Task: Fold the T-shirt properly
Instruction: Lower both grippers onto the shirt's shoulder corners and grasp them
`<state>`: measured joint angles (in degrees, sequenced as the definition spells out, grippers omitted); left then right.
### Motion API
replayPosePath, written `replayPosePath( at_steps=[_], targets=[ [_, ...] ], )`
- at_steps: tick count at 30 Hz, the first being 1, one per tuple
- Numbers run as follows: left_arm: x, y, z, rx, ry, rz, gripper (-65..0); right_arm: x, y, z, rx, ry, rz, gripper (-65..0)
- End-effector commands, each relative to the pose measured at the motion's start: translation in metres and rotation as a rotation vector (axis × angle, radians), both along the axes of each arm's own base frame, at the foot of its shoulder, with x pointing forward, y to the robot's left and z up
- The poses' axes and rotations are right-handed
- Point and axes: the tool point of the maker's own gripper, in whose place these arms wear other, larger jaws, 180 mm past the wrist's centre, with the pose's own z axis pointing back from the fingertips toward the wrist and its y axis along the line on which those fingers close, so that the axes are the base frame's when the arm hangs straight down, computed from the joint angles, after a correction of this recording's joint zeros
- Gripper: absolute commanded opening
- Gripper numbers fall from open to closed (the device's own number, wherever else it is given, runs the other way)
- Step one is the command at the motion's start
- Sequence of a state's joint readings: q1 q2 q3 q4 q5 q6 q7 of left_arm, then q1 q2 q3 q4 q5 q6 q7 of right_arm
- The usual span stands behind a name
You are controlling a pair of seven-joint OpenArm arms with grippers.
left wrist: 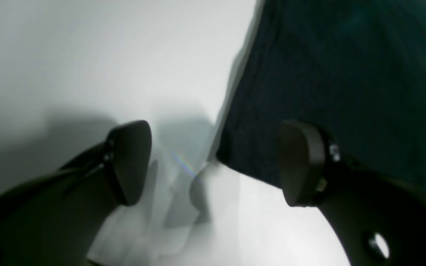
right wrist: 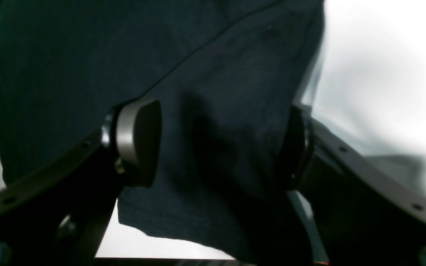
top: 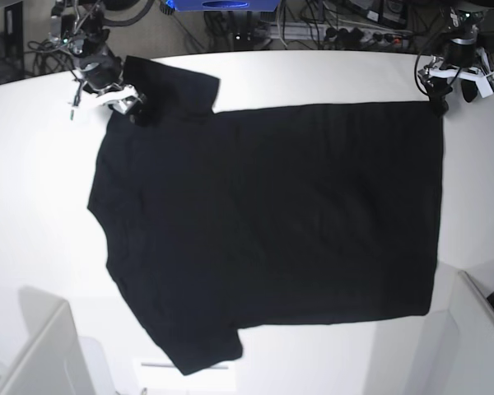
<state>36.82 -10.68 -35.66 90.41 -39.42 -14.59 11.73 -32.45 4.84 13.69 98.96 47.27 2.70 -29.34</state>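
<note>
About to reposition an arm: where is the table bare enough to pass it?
Bare white table lies beyond the T-shirt collar side, and in a strip along the near edge below the sleeve. Crowded: both far corners, where the left end effector and right end effector sit.

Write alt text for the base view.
A large black short-sleeved cloth T-shirt lies spread flat, plain side up, on a white table. The right tool sits at its sleeve, the left tool at a hem corner.
</note>
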Motion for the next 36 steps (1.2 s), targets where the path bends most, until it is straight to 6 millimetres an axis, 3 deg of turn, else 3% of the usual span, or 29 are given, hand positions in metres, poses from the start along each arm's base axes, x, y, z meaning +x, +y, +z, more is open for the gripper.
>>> replayPosePath(
  at_steps=[1, 4, 6, 10, 14, 26, 30, 36],
  targets=[
    [0.005, 0.005, 0.01, 0.018, -0.034, 0.001, -14.0, -0.04, 0.008, -0.025, 0.013, 0.179, 0.037, -21.9],
    [0.009, 0.004, 0.008, 0.012, -0.04, 0.0, -14.0, -0.044, 0.007, -0.028, 0.015, 0.193, 0.035, -22.2],
    [0.009, 0.004, 0.007, 0.01, -0.04, 0.003, -14.0, -0.049, 0.007, -0.033, 0.018, 0.212, 0.031, -26.4],
    [0.015, 0.003, 0.004, -0.004, -0.04, 0.003, -14.0, -0.057, 0.006, -0.043, 0.025, 0.248, 0.023, -43.1],
    [0.018, -0.003, -0.013, -0.069, 0.049, -0.007, -14.0, -0.056, 0.006, -0.046, 0.027, 0.253, 0.023, -65.0],
    [0.028, -0.027, -0.028, -0.124, 0.078, -0.055, -15.0, -0.055, 0.002, -0.046, 0.023, 0.252, 0.015, -65.0],
    [0.031, -0.041, -0.033, -0.144, 0.089, -0.088, -29.3, -0.055, 0.002, -0.046, 0.023, 0.252, 0.015, -65.0],
    [0.032, -0.043, -0.034, -0.148, 0.089, -0.092, -54.0, -0.055, 0.001, -0.046, 0.02, 0.249, 0.014, -65.0]
  ],
)
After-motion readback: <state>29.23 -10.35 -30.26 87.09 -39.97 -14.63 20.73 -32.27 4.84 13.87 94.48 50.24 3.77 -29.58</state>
